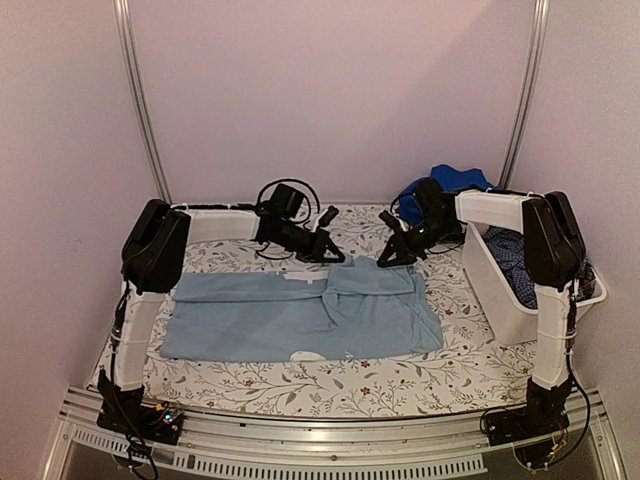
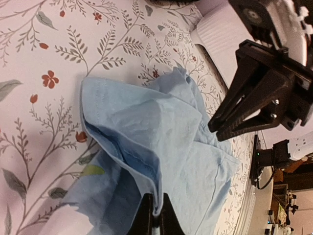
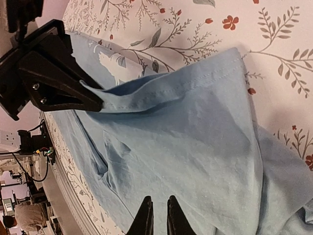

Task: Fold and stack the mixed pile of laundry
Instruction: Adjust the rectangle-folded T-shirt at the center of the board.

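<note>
A large pale blue garment (image 1: 300,320) lies spread flat on the flower-patterned table cover (image 1: 300,385). My left gripper (image 1: 335,255) is shut on a raised fold at its far edge, which shows in the left wrist view (image 2: 155,215) and the right wrist view (image 3: 100,105). My right gripper (image 1: 385,262) hovers just right of it, jaws apart, holding nothing that I can see, over the cloth (image 3: 157,215). A royal blue garment (image 1: 455,180) sits behind the right arm. Dark blue checked cloth (image 1: 515,255) lies in the tub. The plaid garment is in view there.
A white plastic tub (image 1: 500,305) stands at the right edge of the table, close beside the right arm. A metal rail (image 1: 330,440) runs along the near edge. Walls and two upright poles close in the back and sides.
</note>
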`<state>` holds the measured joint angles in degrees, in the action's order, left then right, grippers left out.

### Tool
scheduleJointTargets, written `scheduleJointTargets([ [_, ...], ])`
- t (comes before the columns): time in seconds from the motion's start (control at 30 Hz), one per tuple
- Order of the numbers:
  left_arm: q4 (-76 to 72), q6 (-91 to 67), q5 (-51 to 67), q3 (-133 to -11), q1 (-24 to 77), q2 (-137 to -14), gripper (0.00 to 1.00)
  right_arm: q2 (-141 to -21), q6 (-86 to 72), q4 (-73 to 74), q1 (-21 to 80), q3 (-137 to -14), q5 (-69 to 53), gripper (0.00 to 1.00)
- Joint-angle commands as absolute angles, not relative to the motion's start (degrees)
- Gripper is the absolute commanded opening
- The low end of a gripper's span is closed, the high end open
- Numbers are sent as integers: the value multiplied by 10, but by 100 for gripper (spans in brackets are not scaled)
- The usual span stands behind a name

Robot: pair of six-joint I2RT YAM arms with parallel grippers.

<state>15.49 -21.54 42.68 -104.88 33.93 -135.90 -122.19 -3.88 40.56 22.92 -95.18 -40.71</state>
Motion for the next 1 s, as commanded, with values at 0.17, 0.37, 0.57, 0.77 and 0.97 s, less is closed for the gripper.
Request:
scheduleJointTargets([
  [0.17,128,-14,344,-883,409,-1222,8,-1148,-38,368,229,-888,-395,39],
  [0.37,155,-122,343,-929,387,-1271,18,-1233,-65,381,229,-1009,-395,42],
  [0.57,70,-209,362,-840,345,-1225,28,-1342,-60,410,239,-1127,-410,45],
  [0.77,84,-214,364,-803,337,-1216,28,-1384,-38,407,262,-1153,-423,47],
  [0.97,81,-219,362,-782,335,-1211,28,-1414,-31,412,279,-1182,-400,47],
])
